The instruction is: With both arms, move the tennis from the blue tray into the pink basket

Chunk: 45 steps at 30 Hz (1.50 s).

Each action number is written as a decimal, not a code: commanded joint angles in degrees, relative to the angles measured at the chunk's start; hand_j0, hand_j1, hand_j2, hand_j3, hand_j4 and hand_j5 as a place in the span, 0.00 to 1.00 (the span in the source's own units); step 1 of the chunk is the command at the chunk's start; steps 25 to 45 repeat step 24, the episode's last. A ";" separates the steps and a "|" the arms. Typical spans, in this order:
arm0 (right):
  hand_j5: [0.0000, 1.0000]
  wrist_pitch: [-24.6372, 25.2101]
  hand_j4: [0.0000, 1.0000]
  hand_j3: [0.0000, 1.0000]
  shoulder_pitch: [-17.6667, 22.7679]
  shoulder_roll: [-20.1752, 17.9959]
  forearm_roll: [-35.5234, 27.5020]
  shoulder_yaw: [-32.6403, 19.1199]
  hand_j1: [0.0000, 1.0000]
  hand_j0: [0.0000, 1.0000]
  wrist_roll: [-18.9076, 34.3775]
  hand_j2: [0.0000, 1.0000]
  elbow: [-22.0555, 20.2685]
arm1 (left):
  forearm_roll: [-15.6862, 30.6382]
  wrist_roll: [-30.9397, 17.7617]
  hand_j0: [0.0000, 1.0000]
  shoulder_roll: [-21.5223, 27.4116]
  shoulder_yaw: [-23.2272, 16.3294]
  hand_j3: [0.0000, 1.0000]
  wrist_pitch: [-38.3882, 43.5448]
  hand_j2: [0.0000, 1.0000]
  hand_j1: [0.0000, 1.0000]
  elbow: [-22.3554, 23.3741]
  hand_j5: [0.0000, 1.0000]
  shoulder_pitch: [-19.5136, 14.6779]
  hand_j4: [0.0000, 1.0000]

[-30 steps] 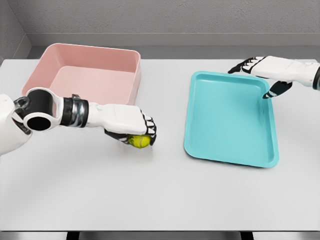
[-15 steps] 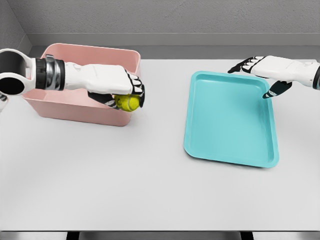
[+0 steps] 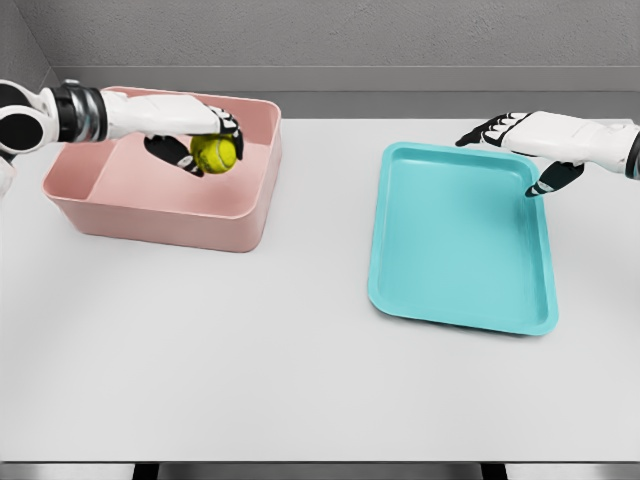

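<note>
Grey wall behind, white desk (image 3: 300,380) fills head view; we see only this one view. Pink basket (image 3: 160,215) at far left of desk, blue tray (image 3: 455,240) well apart to right, tray bare. Our left hand (image 3: 195,135) above basket interior, fingers (image 3: 228,127) clenched around yellow-green tennis ball (image 3: 213,154), ball held in air over basket, not touching floor of it. Our right hand (image 3: 530,140) over tray's far right corner, fingers spread, grasping nothing
</note>
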 commanded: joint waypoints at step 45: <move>1.00 0.13 1.00 1.00 0.00 -0.06 -0.34 -0.06 1.00 1.00 -0.03 1.00 -0.07 | 7.19 0.08 1.00 22.40 9.85 1.00 -0.53 1.00 1.00 -29.96 1.00 11.60 1.00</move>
